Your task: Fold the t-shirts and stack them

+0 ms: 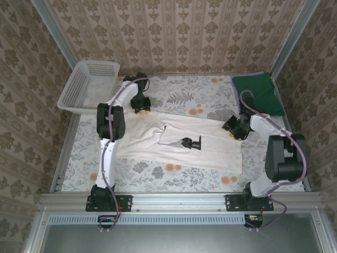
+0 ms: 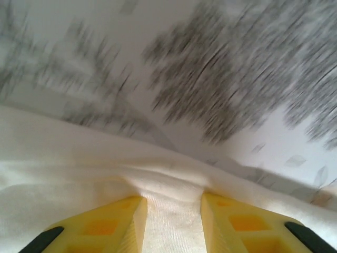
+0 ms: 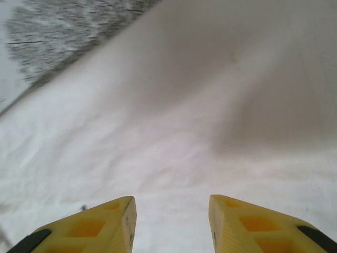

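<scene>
Top external view: nearest the arm bases, a strip of the flower-patterned desk [image 1: 158, 178] lies bare. Just beyond it the cream-white t-shirt [image 1: 216, 150] is spread flat across the middle of the desk, reaching from beside the left arm to just short of the right arm. A flap is turned over near its centre, beside its small black print [image 1: 190, 143].

The right pincer [image 1: 230, 129] sits low over the right part of this shirt. In the right wrist view its yellow fingers [image 3: 113, 224] stand apart with nothing between them, smooth cream cloth right under them.

The left pincer [image 1: 142, 110] is at the shirt's far left edge. In the left wrist view its fingers [image 2: 118, 224] are also parted, a raised pucker of the cream cloth lying in the gap. It cannot be told whether the tips press it. The blurred leaf pattern of the desk shows past the hem.

Farther back, the dark green t-shirt [image 1: 257, 92] lies folded in the far right corner, well apart from the cream one. The white mesh basket [image 1: 87, 87] hangs over the far left edge of the desk.
</scene>
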